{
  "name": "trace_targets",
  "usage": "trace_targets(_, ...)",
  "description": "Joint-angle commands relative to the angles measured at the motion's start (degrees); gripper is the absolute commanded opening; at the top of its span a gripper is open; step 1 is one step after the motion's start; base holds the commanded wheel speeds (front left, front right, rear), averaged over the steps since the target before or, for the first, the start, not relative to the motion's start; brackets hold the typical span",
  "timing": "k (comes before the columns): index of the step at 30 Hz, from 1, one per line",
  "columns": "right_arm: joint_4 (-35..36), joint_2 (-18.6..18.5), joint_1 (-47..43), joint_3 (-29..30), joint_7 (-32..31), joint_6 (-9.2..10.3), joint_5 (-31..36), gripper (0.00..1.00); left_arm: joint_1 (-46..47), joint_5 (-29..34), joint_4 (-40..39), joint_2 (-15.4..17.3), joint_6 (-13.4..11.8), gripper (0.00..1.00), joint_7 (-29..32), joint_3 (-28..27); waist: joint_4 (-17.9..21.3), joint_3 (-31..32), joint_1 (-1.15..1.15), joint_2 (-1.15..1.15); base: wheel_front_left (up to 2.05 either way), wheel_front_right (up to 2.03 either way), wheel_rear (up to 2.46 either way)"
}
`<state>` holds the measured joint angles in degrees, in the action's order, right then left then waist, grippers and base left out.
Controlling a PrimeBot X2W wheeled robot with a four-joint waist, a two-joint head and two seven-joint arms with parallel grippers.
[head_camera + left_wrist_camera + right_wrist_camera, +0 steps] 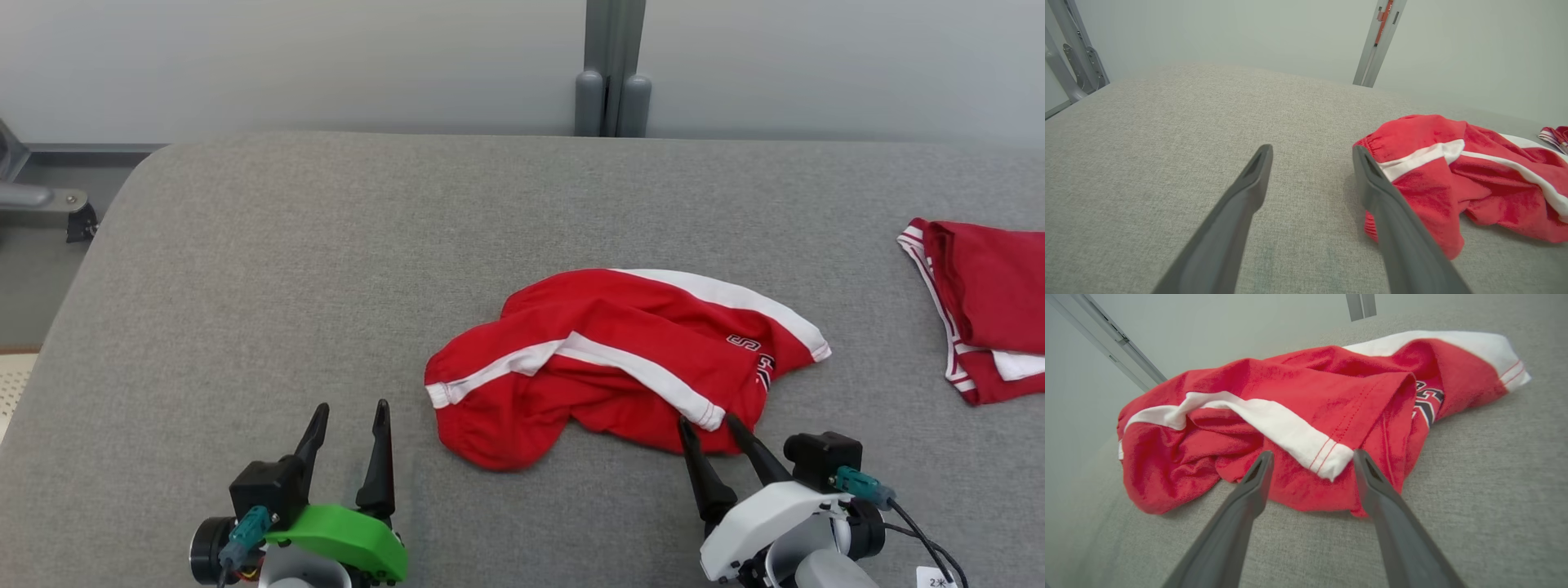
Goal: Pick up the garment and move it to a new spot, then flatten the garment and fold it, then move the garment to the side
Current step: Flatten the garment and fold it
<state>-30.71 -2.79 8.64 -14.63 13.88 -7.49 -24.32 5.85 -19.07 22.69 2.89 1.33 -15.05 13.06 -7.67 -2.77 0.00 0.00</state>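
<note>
A crumpled red garment point(604, 367) with white stripes lies in a heap near the middle of the grey table point(326, 261). My right gripper point(706, 422) is open at the garment's near edge, its fingertips on either side of a white-hemmed corner point(1327, 457). The garment point(1274, 416) bunches up just past those fingertips. My left gripper point(353, 408) stands open over bare table, a little left of the heap. In the left wrist view the left gripper point(1310, 153) has nothing between its fingers, and the garment point(1453, 179) lies beside its right finger.
A second red and white garment point(984, 306), folded, lies at the table's right edge. A grey post point(612, 73) stands behind the table's far edge. Beyond the table's rounded left corner is a metal fitting point(49, 204) on a frame.
</note>
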Motion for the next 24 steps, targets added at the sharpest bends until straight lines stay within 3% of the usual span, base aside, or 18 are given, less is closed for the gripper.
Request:
trace_targets(1, -1.7, -0.2, 1.4, -0.4, 0.2, -0.01, -0.3, 1.0, 1.1, 0.4, 0.0, 0.1, 0.0, 1.0, -0.2, -0.2, -1.9, -1.6, 0.0, 0.0, 0.0, 0.0, 0.0)
trace_targets(10, -8.0, -0.2, 5.7, -0.9, 1.1, -0.01, -2.4, 1.0, 1.5, -0.2, -0.6, 0.1, -0.4, 1.0, -0.2, -0.5, -3.5, -2.8, 0.0, 0.0, 0.0, 0.0, 0.0)
trace_targets(24, 3.0, -0.2, 1.7, 1.5, 1.3, -0.01, -0.2, 1.0, 1.5, -0.6, -1.1, 0.1, -0.9, 1.0, -0.2, -0.6, -1.6, -3.4, 0.0, 0.0, 0.0, 0.0, 0.0)
